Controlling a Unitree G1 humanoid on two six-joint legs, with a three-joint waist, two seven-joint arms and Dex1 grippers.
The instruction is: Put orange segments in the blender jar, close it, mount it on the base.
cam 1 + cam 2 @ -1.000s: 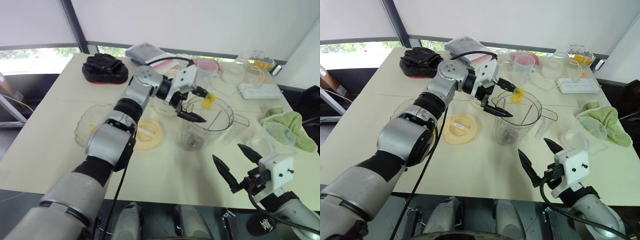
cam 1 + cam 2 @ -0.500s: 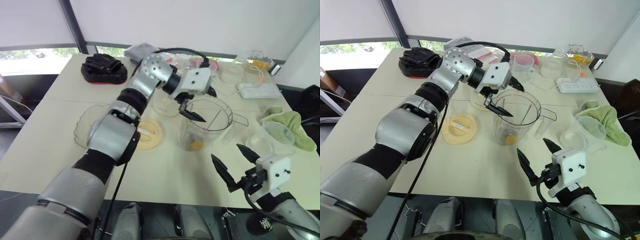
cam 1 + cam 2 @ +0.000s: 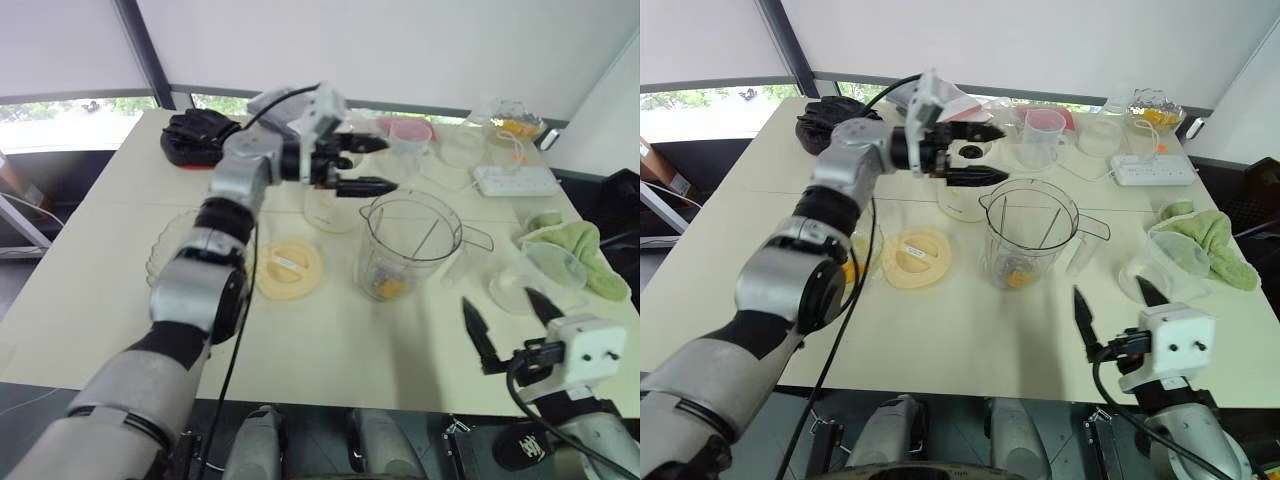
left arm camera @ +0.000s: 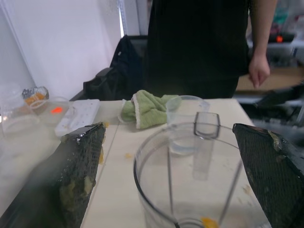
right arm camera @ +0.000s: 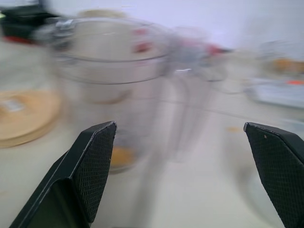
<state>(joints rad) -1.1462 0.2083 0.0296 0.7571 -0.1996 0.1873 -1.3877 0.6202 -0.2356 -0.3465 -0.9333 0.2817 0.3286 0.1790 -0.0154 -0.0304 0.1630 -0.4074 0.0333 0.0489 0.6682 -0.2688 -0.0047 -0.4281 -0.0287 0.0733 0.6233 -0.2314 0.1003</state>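
Note:
The clear blender jar (image 3: 412, 240) stands mid-table with one orange segment (image 3: 390, 289) lying at its bottom. My left gripper (image 3: 375, 165) hovers just behind the jar's far-left rim, pointing sideways across it, open and empty. In the left wrist view its fingers (image 4: 80, 171) frame the jar (image 4: 199, 175) and the segment (image 4: 208, 222). The cream-white base (image 3: 958, 200) sits behind the jar, partly hidden by that gripper. More orange segments (image 3: 847, 270) show in the scalloped glass dish. My right gripper (image 3: 500, 310) is open near the table's front edge, right of the jar.
A pale-yellow lid (image 3: 288, 268) lies left of the jar. A small clear cup (image 3: 545, 270) and a green cloth (image 3: 580, 245) lie to the right. A power strip (image 3: 515, 180), a pink-rimmed cup (image 3: 410, 135) and a black object (image 3: 200, 135) line the back. A person (image 4: 199, 47) stands beyond the table.
The left gripper let the orange segment fall into the jar, then drew back off the jar toward the far left. The right gripper shifted to the right.

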